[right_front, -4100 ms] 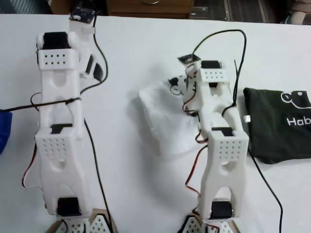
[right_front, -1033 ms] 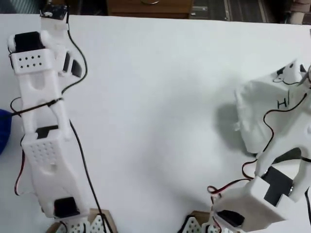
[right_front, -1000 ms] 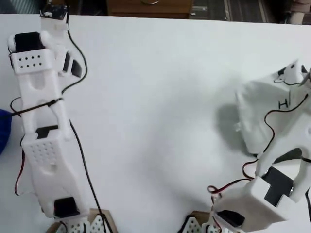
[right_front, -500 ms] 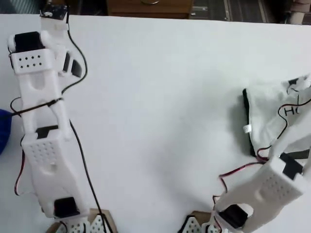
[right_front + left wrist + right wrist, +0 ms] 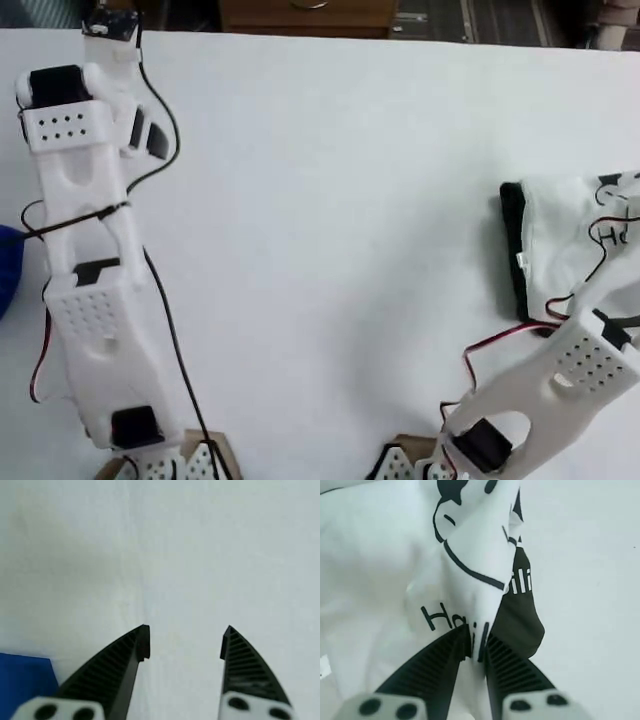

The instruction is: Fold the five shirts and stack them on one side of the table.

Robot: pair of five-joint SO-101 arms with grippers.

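Note:
A folded white shirt (image 5: 570, 240) with black print lies on top of a folded black shirt (image 5: 512, 245) at the table's right edge. My right gripper (image 5: 477, 647) is shut on a fold of the white shirt (image 5: 380, 555), and the black shirt (image 5: 517, 625) shows beneath it. The right arm (image 5: 560, 385) leans out over the right side. My left gripper (image 5: 185, 642) stands open over bare white table at the far left, nothing between its fingers. A blue shirt (image 5: 8, 268) peeks in at the left edge, seen again as the blue shirt (image 5: 22, 685) beside a left finger.
The white table (image 5: 340, 200) stretches between both arms. The left arm (image 5: 95, 250) with its black cable runs along the left side. Dark wooden furniture (image 5: 310, 15) stands beyond the far edge.
The right arm carried the white shirt from the table's middle to the right and set it down onto the black shirt. The left arm swung slightly left, then held still.

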